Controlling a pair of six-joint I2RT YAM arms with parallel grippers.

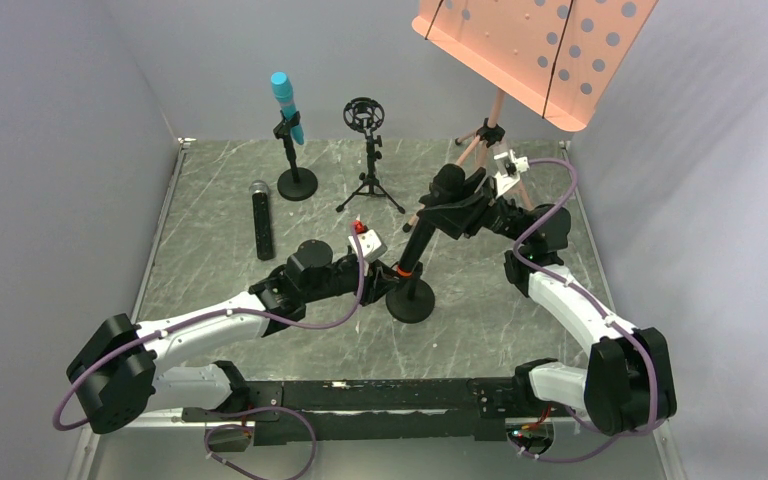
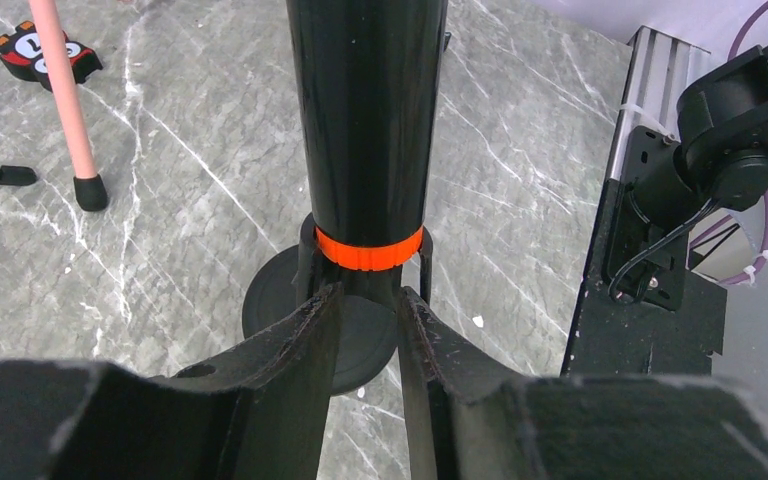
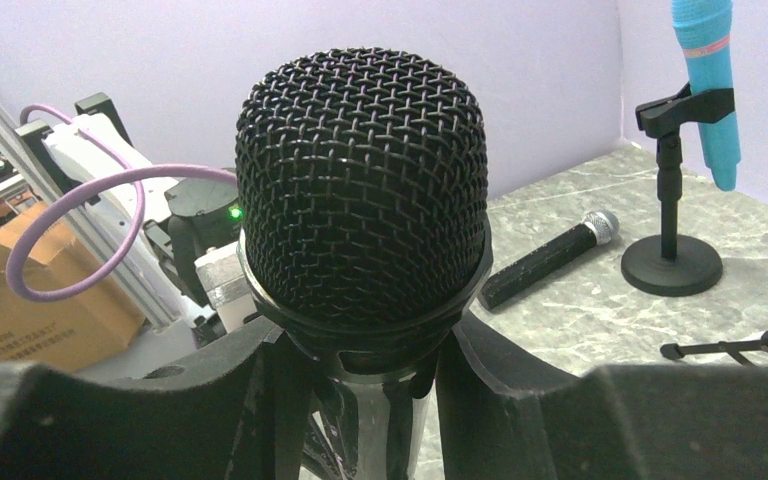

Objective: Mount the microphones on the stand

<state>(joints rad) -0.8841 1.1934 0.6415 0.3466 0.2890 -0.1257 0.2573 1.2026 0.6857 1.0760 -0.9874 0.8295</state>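
While our left gripper pinches narrowly on the neck of the round-base stand, our right gripper is clamped just under the mesh head of the long black mic. Its orange end sits at the clip, and its long axis leans up and back-right toward the right arm, so we'd guess seating it means pushing down that line.

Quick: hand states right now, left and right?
Left hand: closed on the stand stem, just under the orange ring.
Right hand: closed on the black mic, below its mesh head.
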